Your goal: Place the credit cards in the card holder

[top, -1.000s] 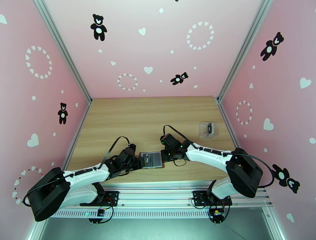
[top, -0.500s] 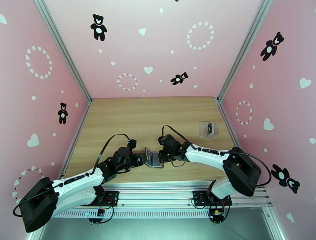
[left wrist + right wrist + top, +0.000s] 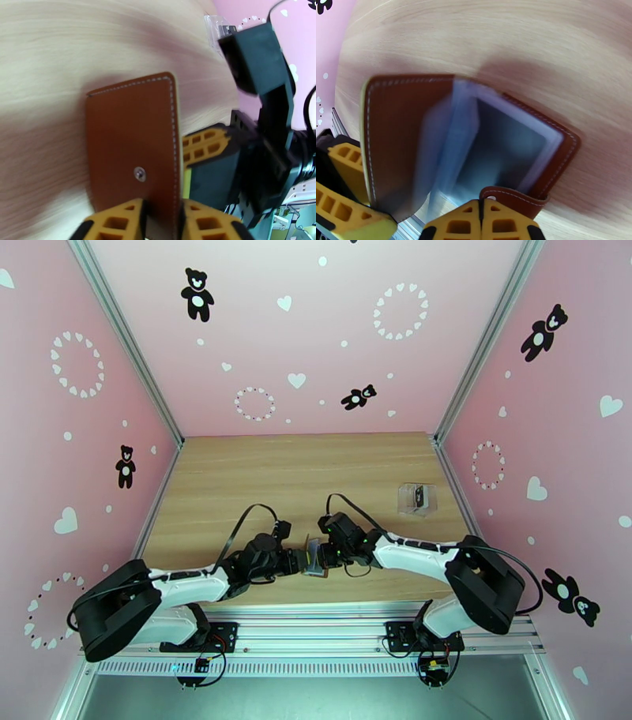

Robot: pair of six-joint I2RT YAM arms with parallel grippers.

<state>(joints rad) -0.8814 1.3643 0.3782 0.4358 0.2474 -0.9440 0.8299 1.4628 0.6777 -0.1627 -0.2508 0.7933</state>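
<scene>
**Card holder, half-open, between both grippers**

Item: brown card holder (image 3: 316, 558), half-folded on table (image 3: 300, 469), lower centre of top view.
Left gripper (image 3: 162, 216): pinching one leather cover at its lower edge.
Right gripper (image 3: 482, 221): fingers pressed together, just beside the snap tab. Grey pockets fanned out, blurred.
Clear box (image 3: 416, 499): right of centre, well apart.

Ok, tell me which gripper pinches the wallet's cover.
The left gripper: the cover sits between its fingers; the right gripper is shut at the tab.
</scene>
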